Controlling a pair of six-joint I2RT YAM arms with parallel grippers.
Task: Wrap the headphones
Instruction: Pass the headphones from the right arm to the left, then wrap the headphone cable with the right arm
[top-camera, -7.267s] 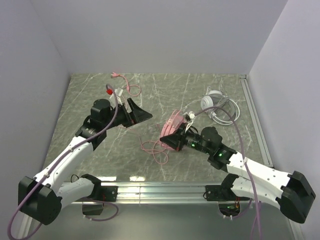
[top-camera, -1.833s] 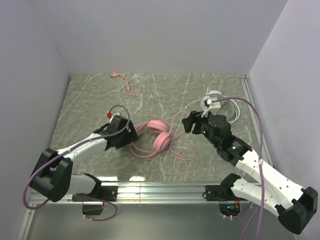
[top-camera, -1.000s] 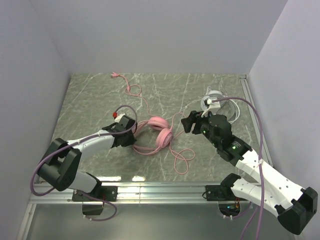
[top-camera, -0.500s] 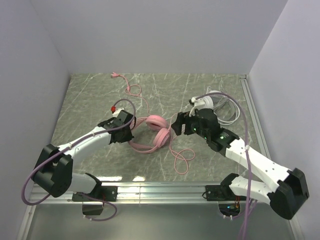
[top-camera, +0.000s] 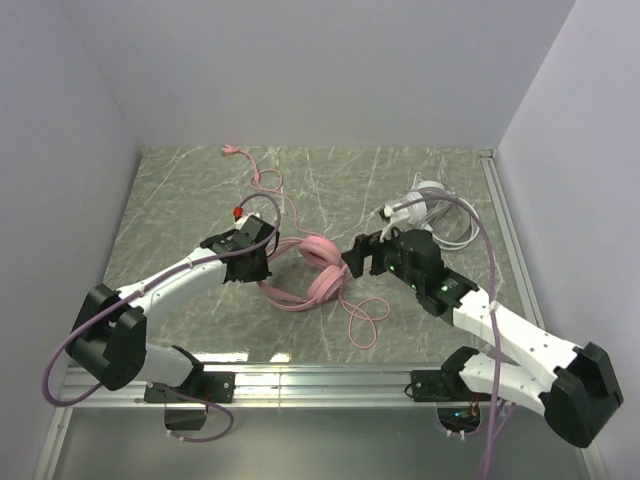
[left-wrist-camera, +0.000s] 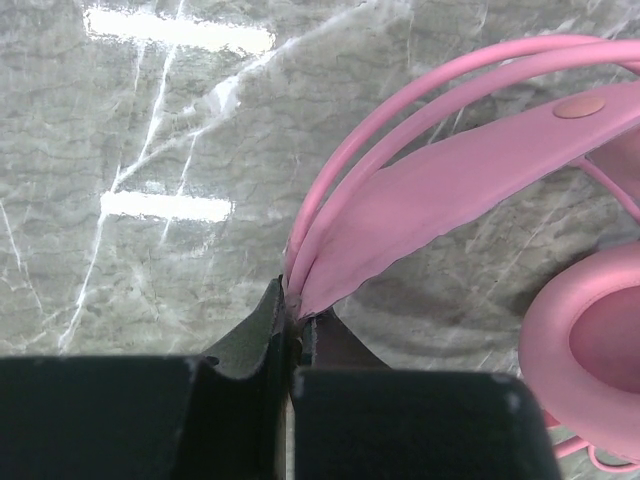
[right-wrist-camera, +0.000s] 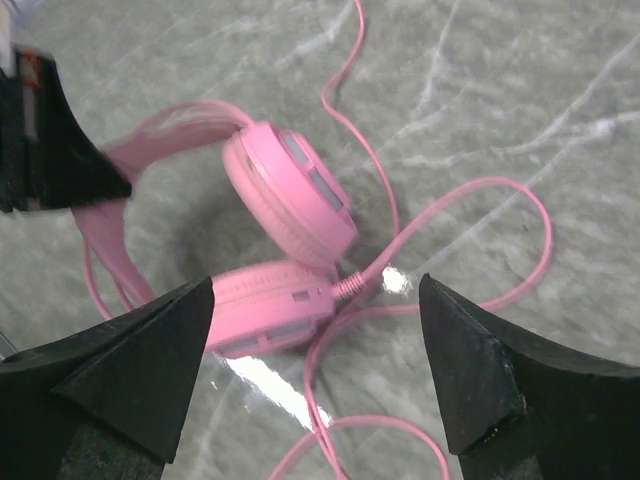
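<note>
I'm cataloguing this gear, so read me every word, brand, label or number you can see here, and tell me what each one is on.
No readable text in any view.
Pink headphones: no brand or label shows, only plain moulded slots on the cups.
White-grey headphones: too small and partly hidden to read anything.
Left arm and right arm: no legible markings.

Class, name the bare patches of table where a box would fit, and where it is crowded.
Free: rear middle, between pink cord and white headphones; left rear, between wall and cord. Crowded: centre, around pink headphones and cord loops.
</note>
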